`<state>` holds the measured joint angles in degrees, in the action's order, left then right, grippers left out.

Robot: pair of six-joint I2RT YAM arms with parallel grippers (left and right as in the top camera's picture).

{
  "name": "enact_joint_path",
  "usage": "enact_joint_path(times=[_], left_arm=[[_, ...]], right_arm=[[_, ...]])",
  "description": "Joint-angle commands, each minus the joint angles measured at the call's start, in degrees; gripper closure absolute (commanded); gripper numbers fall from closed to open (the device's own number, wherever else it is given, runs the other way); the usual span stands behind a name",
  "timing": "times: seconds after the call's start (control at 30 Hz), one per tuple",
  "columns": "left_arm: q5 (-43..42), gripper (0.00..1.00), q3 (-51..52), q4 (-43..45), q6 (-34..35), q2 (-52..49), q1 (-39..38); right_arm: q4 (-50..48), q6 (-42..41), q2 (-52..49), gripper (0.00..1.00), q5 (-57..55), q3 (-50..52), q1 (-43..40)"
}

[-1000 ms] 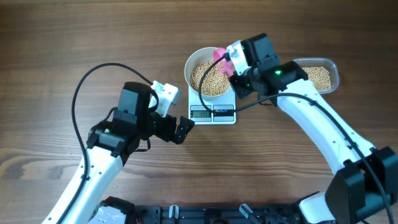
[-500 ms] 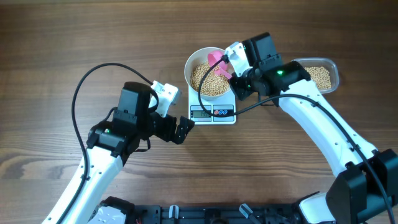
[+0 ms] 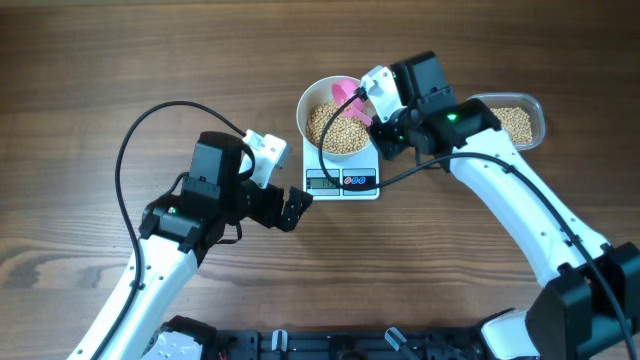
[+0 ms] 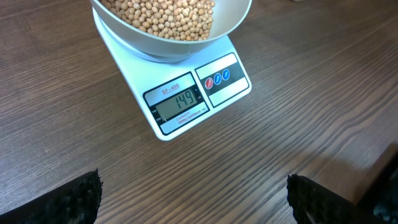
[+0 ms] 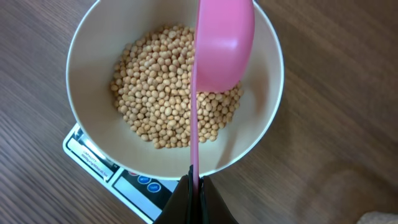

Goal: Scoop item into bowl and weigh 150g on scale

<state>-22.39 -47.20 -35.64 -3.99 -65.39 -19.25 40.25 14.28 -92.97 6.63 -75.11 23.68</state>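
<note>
Right gripper [image 5: 194, 190] is pinching the pink scoop [image 5: 221, 43] by its handle, holding it over the bowl [image 5: 81, 124].
Beans [image 5: 161, 106] are sitting in the bowl, bowl is resting on the scale [image 4: 186, 102], display showing 149; left gripper [image 4: 194, 199] is hovering wide apart, empty, near the scale front.

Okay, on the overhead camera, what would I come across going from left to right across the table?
Left gripper → white bowl → clear tub.
</note>
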Motion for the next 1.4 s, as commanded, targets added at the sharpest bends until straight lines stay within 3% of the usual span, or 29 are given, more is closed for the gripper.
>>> enact_joint_path(times=[0.0, 1.37], left_arm=[[-0.7, 0.0, 0.17, 0.22, -0.26, -0.31, -0.24], [-0.7, 0.0, 0.17, 0.2, -0.26, -0.31, -0.24]], right_arm=[[-0.11, 2.08, 1.97, 0.96, 1.29, -1.55, -0.09], [-1.75, 5.18, 1.97, 0.96, 0.85, -1.55, -0.09]])
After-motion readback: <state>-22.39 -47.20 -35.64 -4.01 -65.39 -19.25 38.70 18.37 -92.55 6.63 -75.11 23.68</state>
